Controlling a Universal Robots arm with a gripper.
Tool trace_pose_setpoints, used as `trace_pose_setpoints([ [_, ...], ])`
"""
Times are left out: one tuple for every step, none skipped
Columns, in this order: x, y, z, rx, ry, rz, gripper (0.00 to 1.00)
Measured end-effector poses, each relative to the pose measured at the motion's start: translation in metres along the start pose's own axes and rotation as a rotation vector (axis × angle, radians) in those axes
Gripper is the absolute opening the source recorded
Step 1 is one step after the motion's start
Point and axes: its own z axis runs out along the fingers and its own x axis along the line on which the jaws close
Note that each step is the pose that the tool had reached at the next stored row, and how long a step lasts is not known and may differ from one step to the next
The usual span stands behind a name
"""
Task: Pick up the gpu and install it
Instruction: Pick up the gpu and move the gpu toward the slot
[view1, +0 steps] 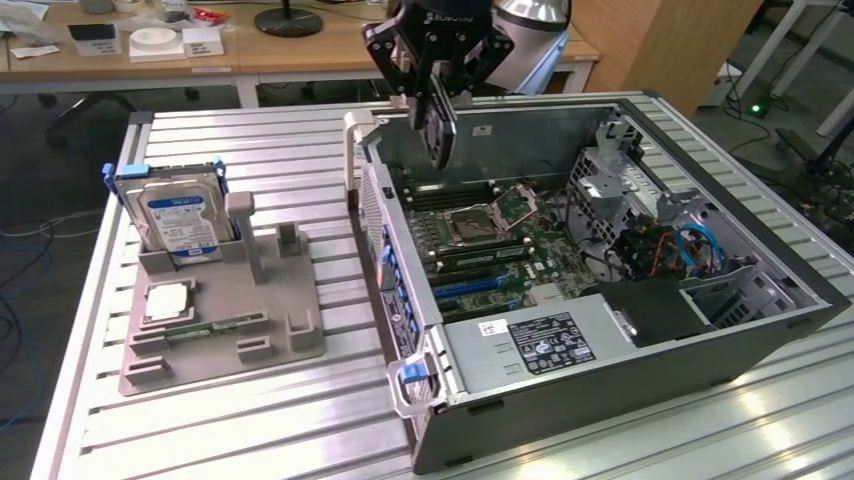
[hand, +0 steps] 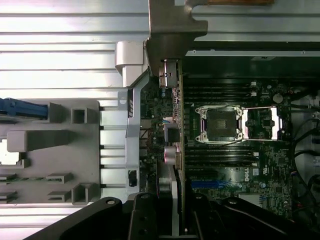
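The gpu (view1: 442, 135) hangs edge-down as a thin dark card above the far-left part of the open computer case (view1: 747, 330). My gripper (view1: 439, 95) is shut on its top edge. In the wrist view the gpu (hand: 175, 130) shows edge-on, with its silver bracket (hand: 171, 30) at the case wall and the gripper's black fingers (hand: 145, 220) on either side of it. The card is over the motherboard (hand: 235, 165), beside the CPU socket (hand: 220, 122), and it hangs clear above the board.
A grey holder tray (view1: 274, 320) at the exterior view's left carries a silver hard drive (view1: 180, 215), a CPU chip (view1: 167, 300) and a green memory stick (view1: 214, 328). Inside the case are a power supply (view1: 534, 345) and cables (view1: 694, 245). Desks stand behind.
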Motion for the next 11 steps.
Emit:
trace_pose_setpoints([
  [-0.002, 0.0002, 0.0000, 0.0000, 0.0000, 0.000, 0.28],
  [-0.003, 0.0004, 0.0001, -0.0001, 0.0000, 0.000, 0.28],
  [-0.005, 0.0006, 0.0001, 0.0000, 0.0000, 0.000, 0.28],
  [-0.006, 0.0008, 0.0001, 0.0000, 0.0001, 0.000, 0.28],
  [-0.008, 0.0009, 0.0001, 0.0000, 0.0000, 0.000, 0.28],
  [-0.009, 0.0011, 0.0001, 0.0000, 0.0001, 0.000, 0.28],
  [-0.011, 0.0012, 0.0001, 0.0000, 0.0000, 0.000, 0.28],
  [-0.012, 0.0013, 0.0001, -0.0001, -0.0001, 0.000, 0.28],
  [-0.014, 0.0014, 0.0001, -0.0001, -0.0001, 0.001, 0.28],
  [-0.016, 0.0015, 0.0001, -0.0001, -0.0001, 0.001, 0.28],
  [-0.017, 0.0016, 0.0002, -0.0001, -0.0001, 0.001, 0.28],
])
